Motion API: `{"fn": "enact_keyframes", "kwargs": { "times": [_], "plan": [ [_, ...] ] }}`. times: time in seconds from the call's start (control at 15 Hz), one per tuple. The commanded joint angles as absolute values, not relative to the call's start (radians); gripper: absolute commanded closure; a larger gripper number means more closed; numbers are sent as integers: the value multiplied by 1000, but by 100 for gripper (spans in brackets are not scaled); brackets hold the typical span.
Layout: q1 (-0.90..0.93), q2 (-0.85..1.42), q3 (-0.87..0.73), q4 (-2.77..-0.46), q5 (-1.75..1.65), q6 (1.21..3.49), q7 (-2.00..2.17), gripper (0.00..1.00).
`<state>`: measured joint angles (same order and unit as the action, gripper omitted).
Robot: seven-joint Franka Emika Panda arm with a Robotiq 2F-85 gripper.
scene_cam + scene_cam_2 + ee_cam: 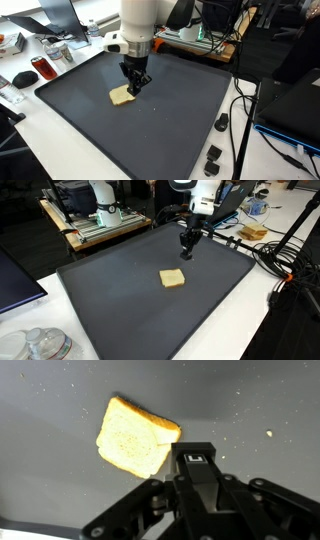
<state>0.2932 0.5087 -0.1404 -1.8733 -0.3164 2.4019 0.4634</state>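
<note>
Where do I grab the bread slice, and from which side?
Probably from above, pinching two opposite crust edges of the bread slice: it lies flat on the mat, so only its thin sides offer purchase. The gripper is shut, so open first.

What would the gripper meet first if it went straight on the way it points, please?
Probably the dark mat, right beside the bread slice; depth is unclear, so the gripper might clip the slice's edge.
</note>
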Motion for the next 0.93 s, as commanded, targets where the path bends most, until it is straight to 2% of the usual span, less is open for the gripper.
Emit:
{"fn": "enact_keyframes", "kwargs": {
  "times": [0.0,0.33,0.87],
  "plan": [
    [354,529,-169,-1792,-394,2254,626,95],
    [350,558,-147,-1715,-449,2117,710,95],
    [332,627,-147,-1622,-571,2030,679,95]
  ]
}}
